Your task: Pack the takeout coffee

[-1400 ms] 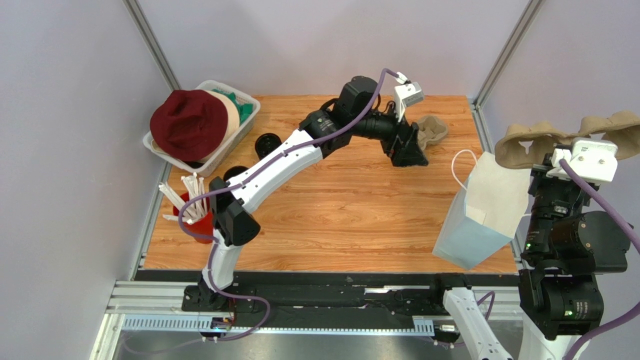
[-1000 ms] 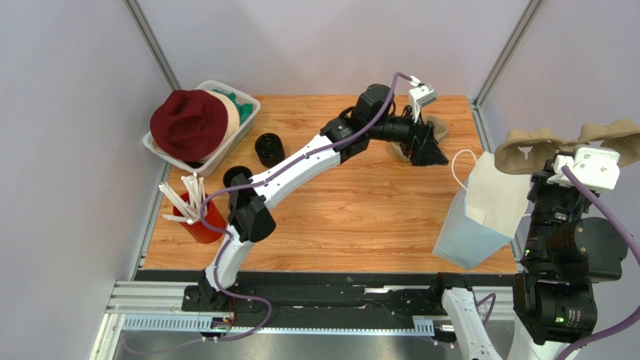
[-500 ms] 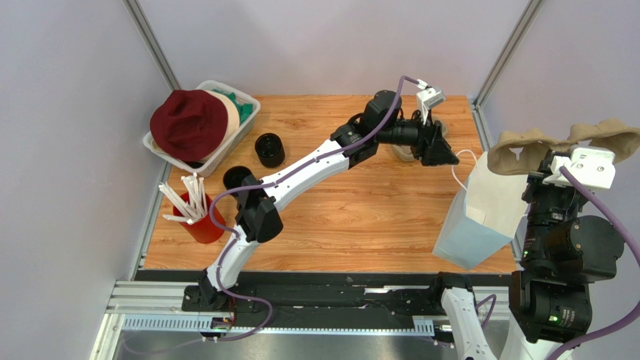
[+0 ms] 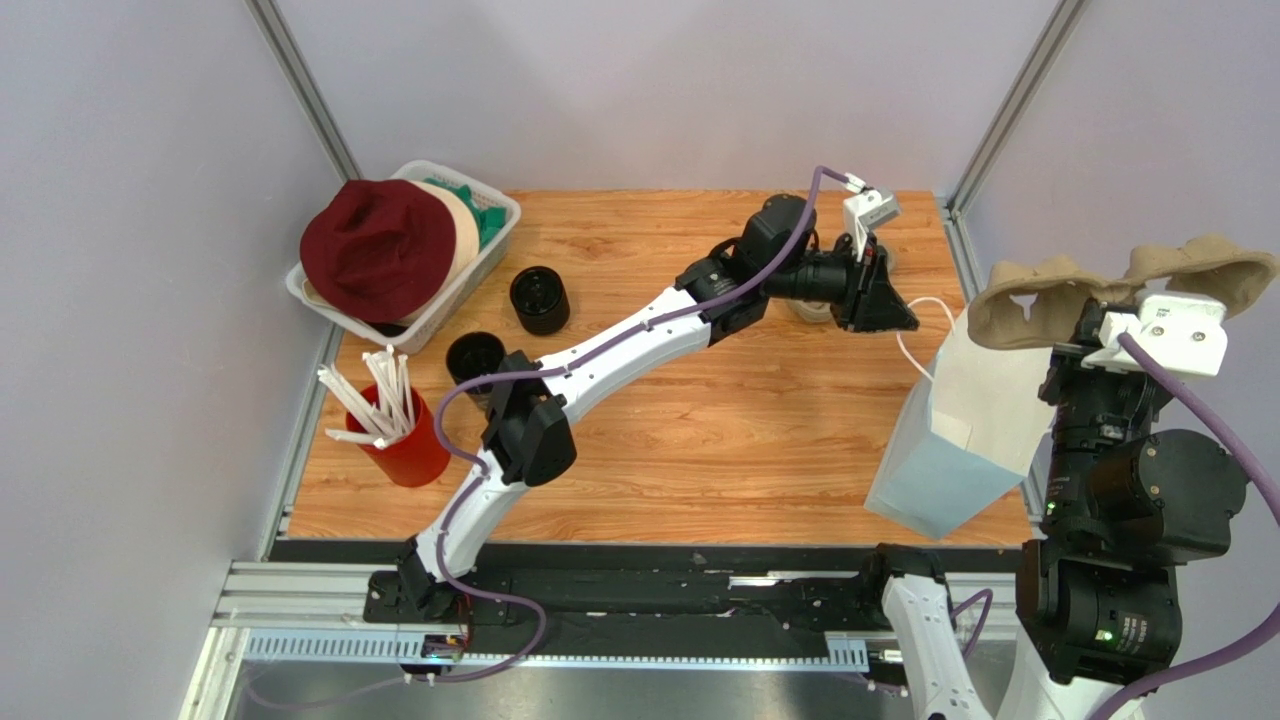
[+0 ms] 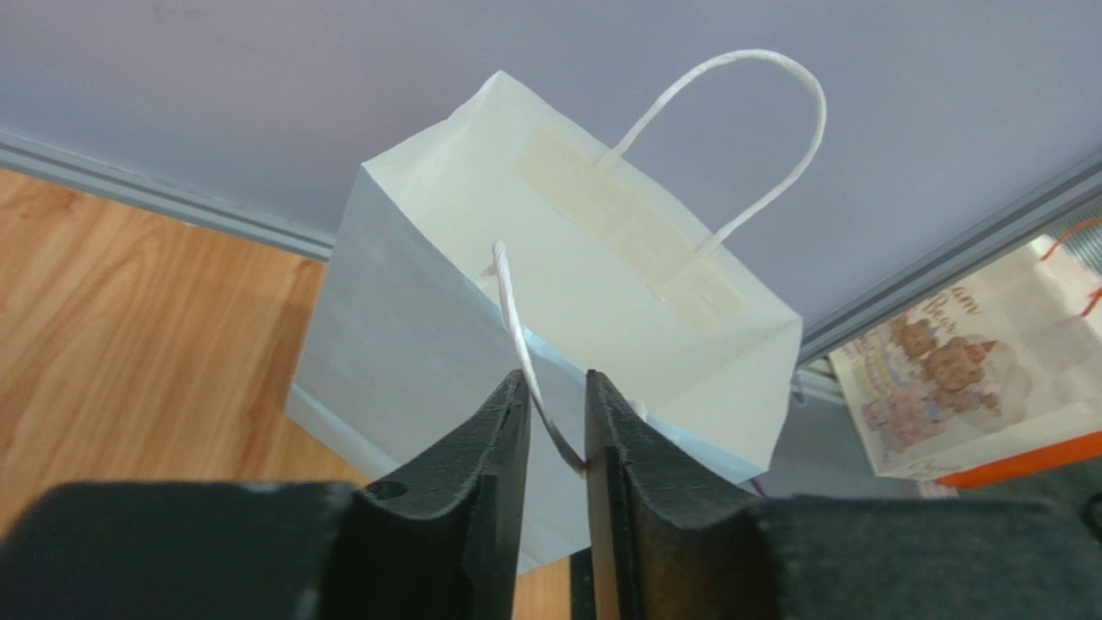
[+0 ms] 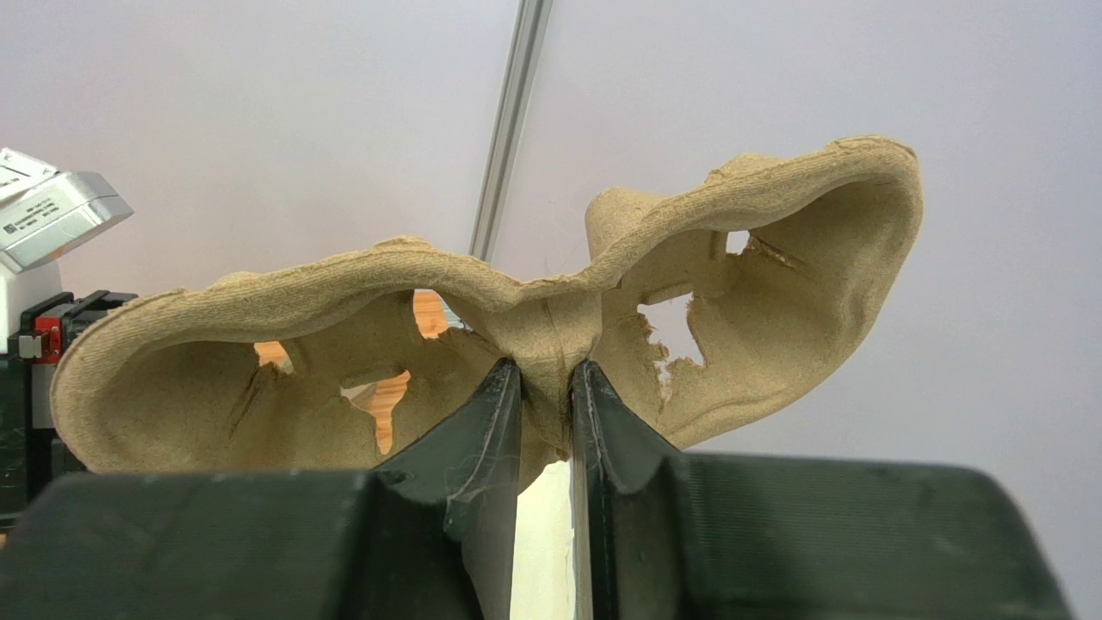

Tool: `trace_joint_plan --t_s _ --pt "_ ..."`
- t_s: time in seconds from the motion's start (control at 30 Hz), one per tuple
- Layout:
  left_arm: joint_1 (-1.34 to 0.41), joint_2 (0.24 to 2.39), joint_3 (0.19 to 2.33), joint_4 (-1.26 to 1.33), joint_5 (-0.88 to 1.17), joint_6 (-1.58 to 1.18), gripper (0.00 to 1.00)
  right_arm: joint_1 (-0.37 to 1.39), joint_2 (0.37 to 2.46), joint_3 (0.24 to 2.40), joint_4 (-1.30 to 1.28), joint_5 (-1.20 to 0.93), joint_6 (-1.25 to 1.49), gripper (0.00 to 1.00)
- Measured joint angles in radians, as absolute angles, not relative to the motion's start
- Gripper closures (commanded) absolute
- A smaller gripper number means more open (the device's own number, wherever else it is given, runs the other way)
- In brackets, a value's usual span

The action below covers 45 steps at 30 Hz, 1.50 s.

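Left gripper [image 5: 556, 382] jaws stand a slit apart around the paper bag's [image 5: 427, 323] near handle [image 5: 516, 323], pinch unclear, probably to steady it. The right gripper [image 6: 545, 381] clamps the pulp tray [image 6: 324, 297] for loading, and the takeout coffee [image 4: 538, 299] sits far off by the bin [image 4: 496, 240].

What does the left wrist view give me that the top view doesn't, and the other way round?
Left wrist only: the bag's near handle passes between the left hand fingers, with a gap visible beside it; tape patches inside the bag.
Top only: two dark cups, the red straw cup, the hat bin, and the pulp tray raised at right.
Both: the pale-blue bag on the wooden table.
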State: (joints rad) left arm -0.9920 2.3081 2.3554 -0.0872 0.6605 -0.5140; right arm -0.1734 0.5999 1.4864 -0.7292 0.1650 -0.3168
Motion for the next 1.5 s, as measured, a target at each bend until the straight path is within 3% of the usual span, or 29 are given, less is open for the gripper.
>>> trace_joint_plan --t_s 0.03,0.17,0.47,0.83,1.5 --pt "-0.992 2.309 2.355 -0.09 0.658 -0.511 0.86 -0.173 0.6 1.486 -0.73 0.163 -0.315 0.9" --pt "-0.993 2.308 2.357 -0.101 0.646 -0.492 1.0 -0.173 0.602 1.486 -0.734 0.154 -0.312 0.9" --pt "-0.991 2.278 2.357 -0.262 0.573 -0.401 1.0 -0.173 0.649 1.533 -0.767 0.101 -0.302 0.9" --pt "-0.922 2.08 2.349 -0.366 0.523 -0.348 1.0 -0.173 0.701 1.598 -0.8 -0.047 -0.268 0.89" --pt "-0.836 1.76 2.078 -0.569 0.532 -0.186 1.0 -0.173 0.831 1.647 -0.826 -0.484 -0.15 0.88"
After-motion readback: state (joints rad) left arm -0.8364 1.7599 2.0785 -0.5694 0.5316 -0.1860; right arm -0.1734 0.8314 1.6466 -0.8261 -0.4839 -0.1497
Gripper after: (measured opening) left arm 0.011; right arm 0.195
